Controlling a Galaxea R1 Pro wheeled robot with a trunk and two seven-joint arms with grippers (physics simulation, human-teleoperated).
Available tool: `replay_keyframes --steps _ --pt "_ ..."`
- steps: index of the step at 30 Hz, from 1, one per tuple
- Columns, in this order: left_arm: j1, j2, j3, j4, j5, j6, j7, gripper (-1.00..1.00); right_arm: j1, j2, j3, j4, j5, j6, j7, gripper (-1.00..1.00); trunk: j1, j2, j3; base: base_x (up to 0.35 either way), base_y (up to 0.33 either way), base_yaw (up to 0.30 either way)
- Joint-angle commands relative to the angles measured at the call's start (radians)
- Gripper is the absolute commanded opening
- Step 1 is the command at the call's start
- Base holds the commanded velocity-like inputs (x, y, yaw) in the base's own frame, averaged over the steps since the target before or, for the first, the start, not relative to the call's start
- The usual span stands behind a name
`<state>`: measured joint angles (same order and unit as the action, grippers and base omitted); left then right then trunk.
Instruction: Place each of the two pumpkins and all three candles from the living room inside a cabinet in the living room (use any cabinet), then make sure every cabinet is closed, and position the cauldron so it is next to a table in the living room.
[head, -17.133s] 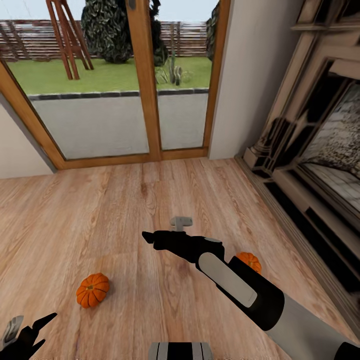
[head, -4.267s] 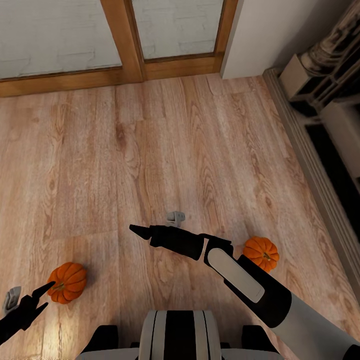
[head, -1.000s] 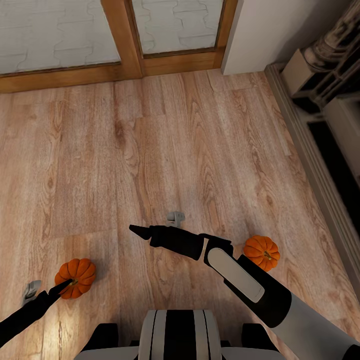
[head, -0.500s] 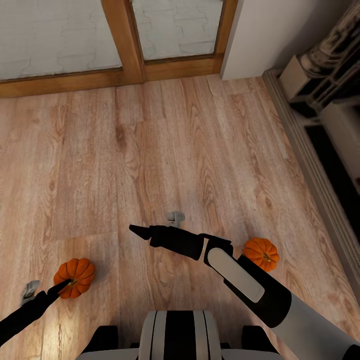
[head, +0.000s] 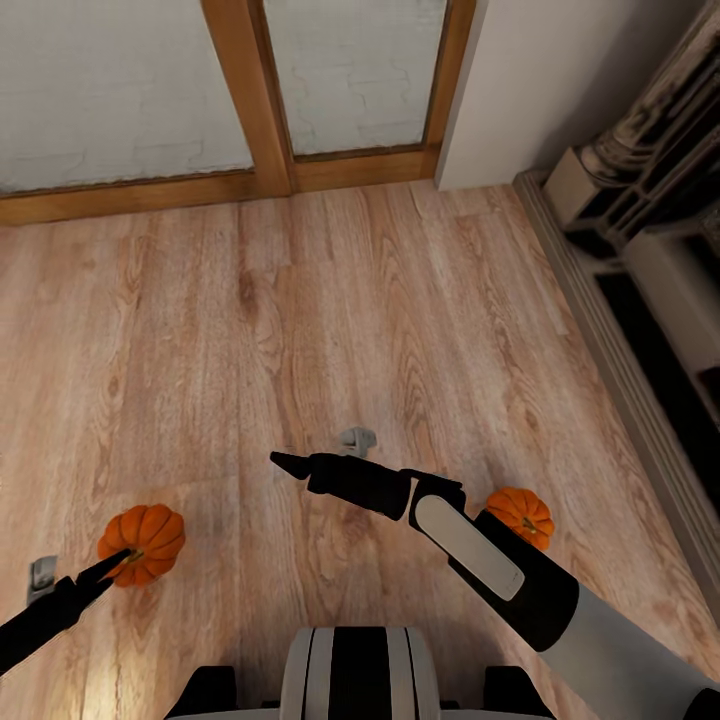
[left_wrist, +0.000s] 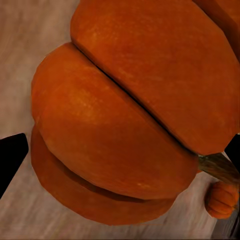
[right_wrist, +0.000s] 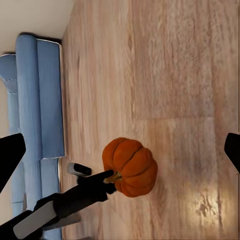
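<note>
The right wrist view shows what the head view lacks: a blue sofa (right_wrist: 37, 100) along the wall beyond the left-hand pumpkin (head: 142, 530), and the left gripper (right_wrist: 107, 181) with its dark tips at that pumpkin's stem, though whether its fingers are spread or pinching cannot be told. The left wrist view has that pumpkin close between two black fingertips (left_wrist: 10, 157). In the head view the right arm reaches forward above the wooden floor (head: 380, 300), the right gripper (head: 290, 464) open but seen edge-on, the second pumpkin (head: 520, 516) on the floor beside its forearm.
</note>
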<state>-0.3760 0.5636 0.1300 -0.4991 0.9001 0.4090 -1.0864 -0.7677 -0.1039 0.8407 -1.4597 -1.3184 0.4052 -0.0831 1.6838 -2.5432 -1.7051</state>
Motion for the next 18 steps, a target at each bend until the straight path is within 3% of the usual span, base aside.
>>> replay_keyframes --steps 1,3,5,7,18 --pt "0.000 0.006 0.000 0.000 0.003 0.021 -0.016 -1.00 -0.001 -0.007 0.001 0.002 -0.010 -0.001 -0.009 1.00 -0.001 0.000 0.003 0.000 0.000 0.000" --pt "0.000 0.017 0.000 0.001 0.002 0.046 -0.081 -1.00 -0.001 -0.026 -0.018 0.010 -0.010 0.000 -0.009 1.00 -0.001 0.001 0.011 0.000 0.000 0.000" --pt "0.000 0.020 -0.001 0.002 0.003 0.061 -0.115 -1.00 -0.001 -0.031 -0.066 0.019 -0.009 0.008 -0.007 1.00 -0.002 0.001 0.019 0.000 0.000 0.000" --pt "0.000 0.020 -0.001 0.002 0.005 0.082 -0.128 -1.00 -0.001 -0.035 -0.091 0.044 -0.010 0.008 -0.005 1.00 -0.003 0.001 0.027 0.000 0.000 0.000" --pt "0.000 0.018 -0.001 0.002 0.012 0.145 -0.135 -1.00 -0.001 -0.037 -0.103 0.079 -0.010 0.000 -0.004 1.00 -0.008 0.004 0.069 0.000 0.000 0.000"
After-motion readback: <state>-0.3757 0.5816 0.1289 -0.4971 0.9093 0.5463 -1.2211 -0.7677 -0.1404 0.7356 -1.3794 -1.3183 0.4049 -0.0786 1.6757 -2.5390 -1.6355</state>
